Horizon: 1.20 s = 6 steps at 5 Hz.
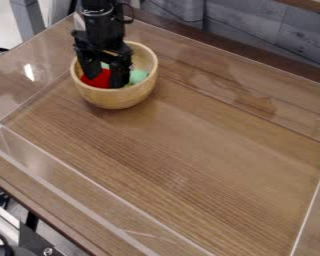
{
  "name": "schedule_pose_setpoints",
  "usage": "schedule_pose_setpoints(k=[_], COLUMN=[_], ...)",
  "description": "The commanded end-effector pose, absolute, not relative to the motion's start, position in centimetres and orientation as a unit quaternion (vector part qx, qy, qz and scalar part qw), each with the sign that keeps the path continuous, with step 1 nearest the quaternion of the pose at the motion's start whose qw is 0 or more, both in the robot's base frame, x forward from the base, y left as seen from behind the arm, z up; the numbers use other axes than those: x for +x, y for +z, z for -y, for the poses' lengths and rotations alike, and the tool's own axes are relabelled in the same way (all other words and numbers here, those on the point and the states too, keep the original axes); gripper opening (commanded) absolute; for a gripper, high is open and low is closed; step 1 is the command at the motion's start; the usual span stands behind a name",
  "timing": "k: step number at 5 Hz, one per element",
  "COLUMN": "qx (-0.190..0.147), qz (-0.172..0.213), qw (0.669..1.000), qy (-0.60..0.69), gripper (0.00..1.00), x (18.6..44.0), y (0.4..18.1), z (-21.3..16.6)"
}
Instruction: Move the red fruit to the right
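The red fruit [105, 77] lies inside a wooden bowl [116, 94] at the table's far left. Only part of it shows, between the black fingers of my gripper [105, 73]. The gripper points straight down into the bowl, its jaws open on either side of the fruit. Whether the fingers touch the fruit I cannot tell. A green block [140, 73] lies in the bowl to the right of the fruit.
The bowl stands on a wooden tabletop [190, 140] enclosed by low clear plastic walls [316, 190]. The wide stretch of table to the right of the bowl holds nothing.
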<state>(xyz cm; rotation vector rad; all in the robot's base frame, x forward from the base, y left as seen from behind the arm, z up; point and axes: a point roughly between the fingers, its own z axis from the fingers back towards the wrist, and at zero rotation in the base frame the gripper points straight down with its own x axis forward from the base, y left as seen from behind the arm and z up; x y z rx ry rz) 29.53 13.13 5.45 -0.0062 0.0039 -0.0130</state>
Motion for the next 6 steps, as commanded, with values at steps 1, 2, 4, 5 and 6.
schedule_pose_setpoints(k=[1, 2, 4, 5, 6], qx=[0.005, 0.005, 0.005, 0.004, 0.002], qz=[0.023, 0.027, 0.034, 0.038, 0.041], qw=[0.999, 0.999, 0.999, 0.999, 0.998], qy=[-0.022, -0.046, -0.037, -0.034, -0.054], gripper=[1.00, 1.00, 1.00, 1.00, 1.00], x=[29.7, 29.9, 31.7, 32.6, 33.6], y=[6.7, 6.6, 6.4, 6.2, 5.7], z=[-14.5, -15.1, -15.9, -16.1, -15.7])
